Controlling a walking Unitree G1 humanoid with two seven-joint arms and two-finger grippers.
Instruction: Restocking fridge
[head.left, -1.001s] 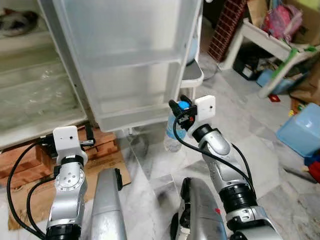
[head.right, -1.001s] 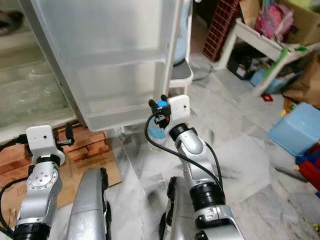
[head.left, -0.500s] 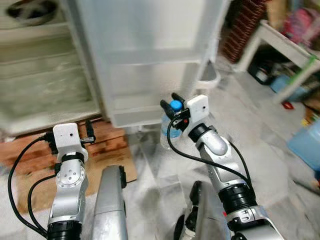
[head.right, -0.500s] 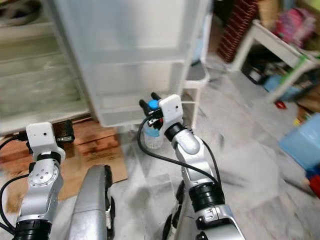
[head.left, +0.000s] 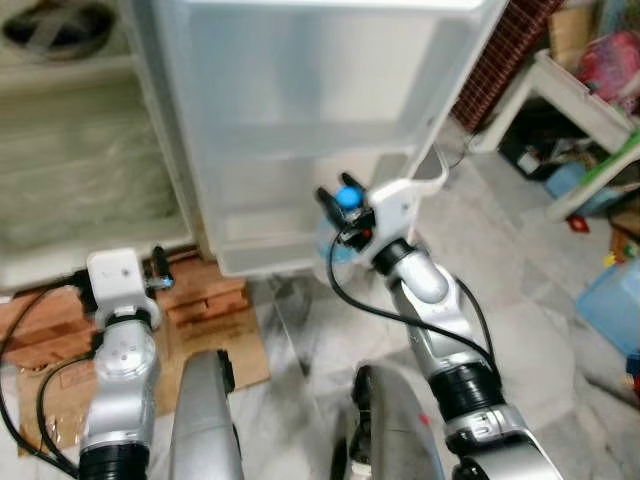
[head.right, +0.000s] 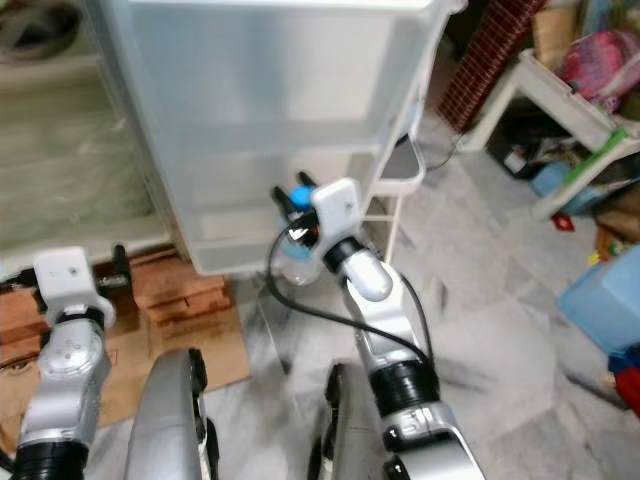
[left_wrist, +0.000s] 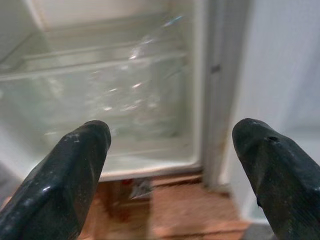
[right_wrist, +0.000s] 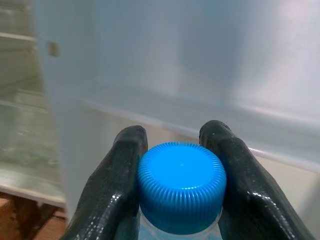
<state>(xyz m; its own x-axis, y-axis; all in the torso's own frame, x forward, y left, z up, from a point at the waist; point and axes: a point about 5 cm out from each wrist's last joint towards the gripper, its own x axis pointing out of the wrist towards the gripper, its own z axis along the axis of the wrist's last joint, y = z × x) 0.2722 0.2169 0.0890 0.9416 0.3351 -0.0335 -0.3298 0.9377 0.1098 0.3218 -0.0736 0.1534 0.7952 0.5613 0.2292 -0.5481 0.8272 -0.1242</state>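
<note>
Open white fridge door with frosted plastic shelves (head.left: 300, 130) fills the upper centre, directly ahead of the right gripper (head.left: 340, 212) clamping a blue-capped clear water bottle (head.left: 338, 232). Fridge interior with clear crisper drawer (left_wrist: 100, 95) lies open at upper left, before the spread left gripper (left_wrist: 170, 165). Stacked red bricks (head.left: 205, 297) block the floor below.

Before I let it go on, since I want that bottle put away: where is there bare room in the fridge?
The right hand grips the bottle by its blue cap, before the open door. The door shelf ahead looks bare, as do the door's lower bins. The clear drawer before the open left hand holds something unclear. Right of the fridge, the floor is cluttered.
</note>
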